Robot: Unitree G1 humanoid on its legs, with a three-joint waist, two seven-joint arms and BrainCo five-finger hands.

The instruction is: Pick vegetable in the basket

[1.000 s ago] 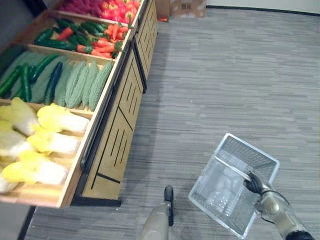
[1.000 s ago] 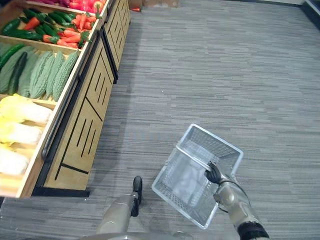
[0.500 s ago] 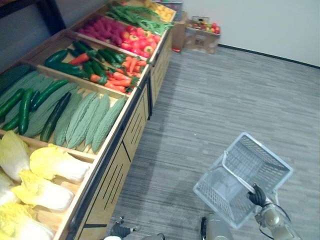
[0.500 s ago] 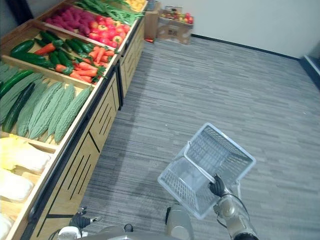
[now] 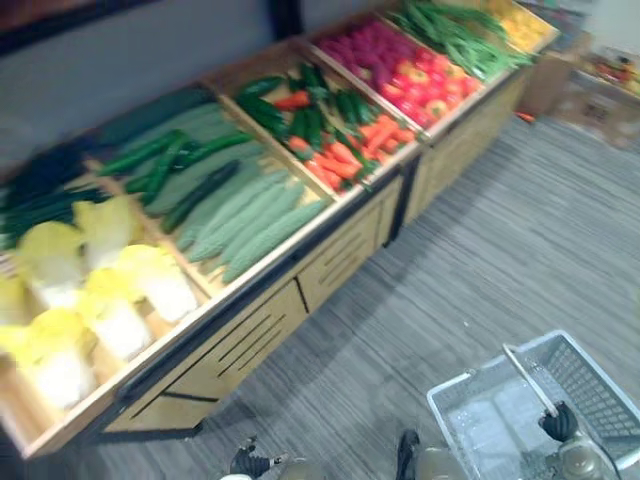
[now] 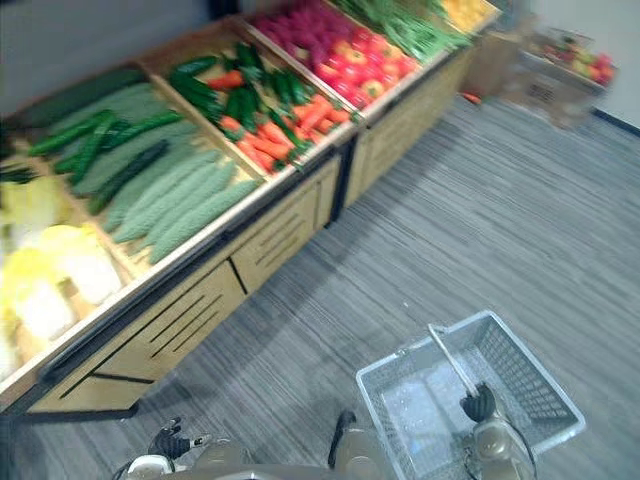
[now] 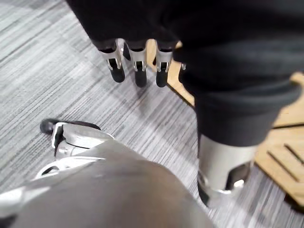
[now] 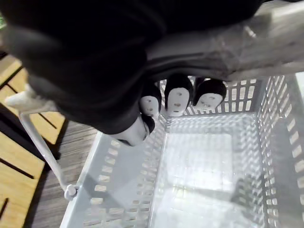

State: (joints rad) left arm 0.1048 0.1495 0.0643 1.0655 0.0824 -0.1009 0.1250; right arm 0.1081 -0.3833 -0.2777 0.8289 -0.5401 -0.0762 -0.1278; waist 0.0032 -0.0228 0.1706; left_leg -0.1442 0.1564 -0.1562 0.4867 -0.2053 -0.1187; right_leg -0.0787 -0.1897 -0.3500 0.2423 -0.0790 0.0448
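A clear plastic basket [image 6: 525, 372] hangs over the grey floor at the lower right. My right hand [image 6: 479, 402] is shut on its handle [image 5: 528, 376]. In the right wrist view the fingers [image 8: 178, 98] curl round the handle bar [image 8: 237, 35], and the basket's inside [image 8: 199, 166] holds nothing. My left hand [image 5: 250, 462] hangs low at the bottom edge, near the front of the stand. Its fingers [image 7: 137, 69] are straight and hold nothing. The wooden stand [image 5: 300, 290] holds yellow cabbages [image 5: 115, 300], bitter gourds [image 5: 250, 215], cucumbers [image 5: 160, 160] and carrots [image 5: 350, 150].
Further along the stand lie red peppers [image 5: 420, 85], purple vegetables [image 5: 365, 45] and green beans [image 5: 455, 30]. A cardboard box with fruit [image 6: 565, 70] stands on the floor past the stand's far end. Grey floor [image 6: 480, 220] lies open to the right of the stand.
The whole picture has swung as the camera moved, and the stand now runs across the upper left. The basket stays hanging from my right hand. My left hand has come into sight at the bottom.
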